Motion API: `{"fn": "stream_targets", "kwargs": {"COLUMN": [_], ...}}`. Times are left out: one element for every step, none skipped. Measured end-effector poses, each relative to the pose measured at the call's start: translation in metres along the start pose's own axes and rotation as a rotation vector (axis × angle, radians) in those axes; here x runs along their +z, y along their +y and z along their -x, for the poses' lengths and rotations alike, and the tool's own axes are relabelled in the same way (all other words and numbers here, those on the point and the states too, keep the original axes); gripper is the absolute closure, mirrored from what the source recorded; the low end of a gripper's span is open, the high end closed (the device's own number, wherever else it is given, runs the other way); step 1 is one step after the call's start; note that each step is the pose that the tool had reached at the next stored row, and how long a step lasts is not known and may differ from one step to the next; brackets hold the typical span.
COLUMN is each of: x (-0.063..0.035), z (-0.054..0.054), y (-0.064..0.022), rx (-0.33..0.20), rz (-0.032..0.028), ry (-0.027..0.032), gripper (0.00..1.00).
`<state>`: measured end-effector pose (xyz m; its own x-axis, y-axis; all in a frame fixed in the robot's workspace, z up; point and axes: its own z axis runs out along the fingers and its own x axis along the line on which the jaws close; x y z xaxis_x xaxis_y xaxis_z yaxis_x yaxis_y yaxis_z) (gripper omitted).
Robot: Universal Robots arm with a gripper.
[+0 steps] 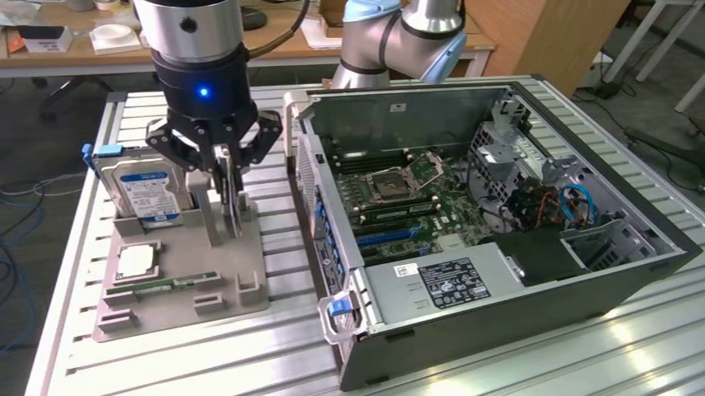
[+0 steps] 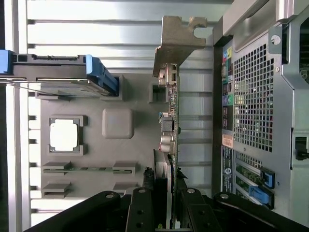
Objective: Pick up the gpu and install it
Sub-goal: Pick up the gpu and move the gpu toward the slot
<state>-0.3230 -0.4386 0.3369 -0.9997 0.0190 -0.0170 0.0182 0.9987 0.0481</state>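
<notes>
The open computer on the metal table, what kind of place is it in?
Probably a robotics lab. A robot arm has its gripper closed on a graphics card standing in a gray parts tray, beside an open computer case on a slatted metal table.

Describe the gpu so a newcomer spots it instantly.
To the exterior view's left of the open PC case sits a grey parts holder. The gpu stands on edge in it, within the gripper, beside the hard drive. It's a thin dark card with a silver end bracket, unlike the thicker blue-labelled drive.
</notes>
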Motion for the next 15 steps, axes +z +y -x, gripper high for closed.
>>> {"fn": "stream_targets", "kwargs": {"x": [-0.0004,-0.0007,-0.0012,-0.0018,-0.0025,-0.0032,-0.0041,-0.0049,-0.0057,-0.0064,-0.007,-0.0076,-0.0082,-0.0089,-0.0094], "z": [0.0,0.0,-0.0001,-0.0001,-0.0001,-0.0001,-0.0002,-0.0003,-0.0003,-0.0003,-0.0004,-0.0004,-0.0005,-0.0006,-0.0007], "y": [0.0,0.0,0.0001,0.0001,0.0001,0.0002,0.0002,0.0002,0.0003,0.0003,0.0003,0.0003,0.0004,0.0004,0.0004], "rx": [0.0,0.0,0.0,0.0,0.0,0.0,0.0,0.0,0.0,0.0,0.0,0.0,0.0,0.0,0.0], "rz": [0.0,0.0,0.0,-0.0001,0.0,0.0,0.0,0.0,0.0,0.0,0.0,0.0,0.0,0.0,0.0], "ry": [0.0001,0.0001,0.0001,0.0001,0.0001,0.0001,0.0001,0.0001,0.0001,0.0,0.0,0.0,0.0,0.0001,0.0], "gripper": [0.73,0.73,0.73,0.73,0.73,0.73,0.73,0.73,0.73,0.73,0.73,0.73,0.73,0.73,0.73]}}
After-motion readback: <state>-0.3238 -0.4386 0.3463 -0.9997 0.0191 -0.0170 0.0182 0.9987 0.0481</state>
